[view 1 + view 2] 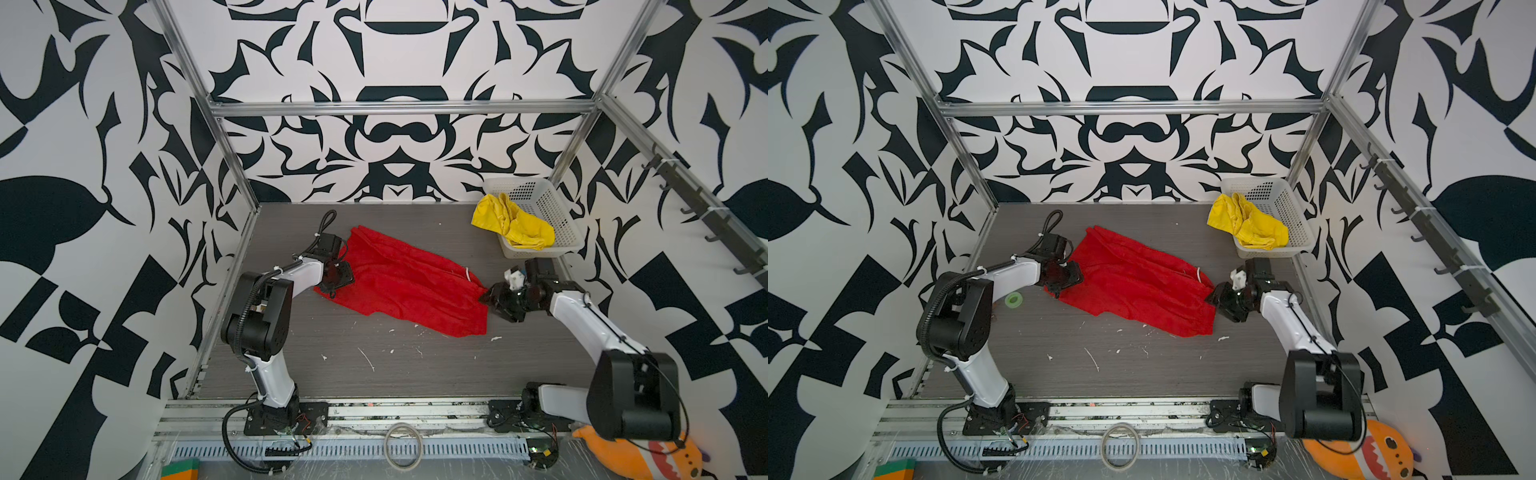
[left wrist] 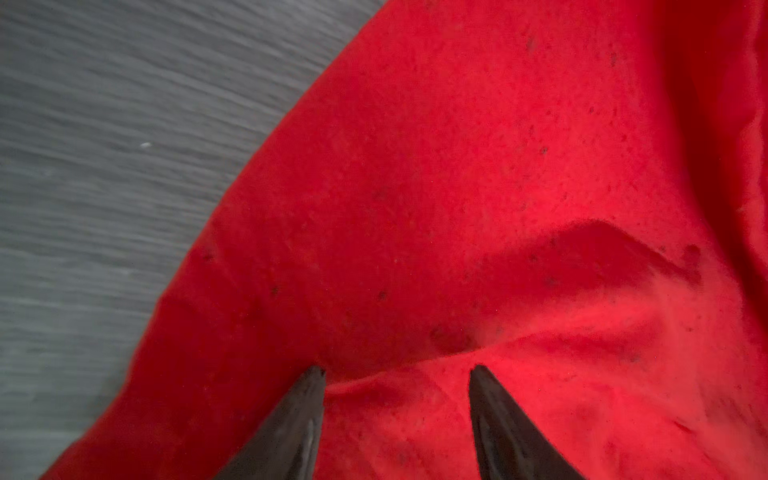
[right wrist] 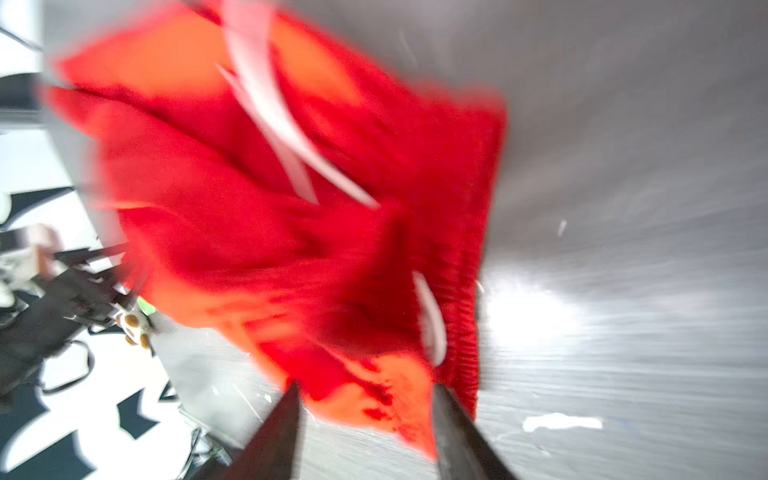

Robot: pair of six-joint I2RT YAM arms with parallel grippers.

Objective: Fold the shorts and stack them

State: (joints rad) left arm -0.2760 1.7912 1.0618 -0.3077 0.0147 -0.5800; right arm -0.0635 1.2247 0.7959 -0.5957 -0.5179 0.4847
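Left wrist view alone shows left gripper (image 2: 397,370) parted over red shorts (image 2: 457,166), gripping nothing.

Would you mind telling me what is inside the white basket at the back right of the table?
The yellow shorts lie crumpled in the basket, spilling over its rim. The basket's far part shows bare mesh. Whatever lies beneath the shorts is covered and cannot be seen.

Bright red thin-fabric shorts (image 1: 407,282), white drawstring (image 1: 467,274); bright yellow thin-fabric shorts (image 1: 515,226); white perforated plastic basket (image 1: 557,203); grey streaked tabletop (image 1: 374,374); black-and-white patterned walls (image 1: 399,158).
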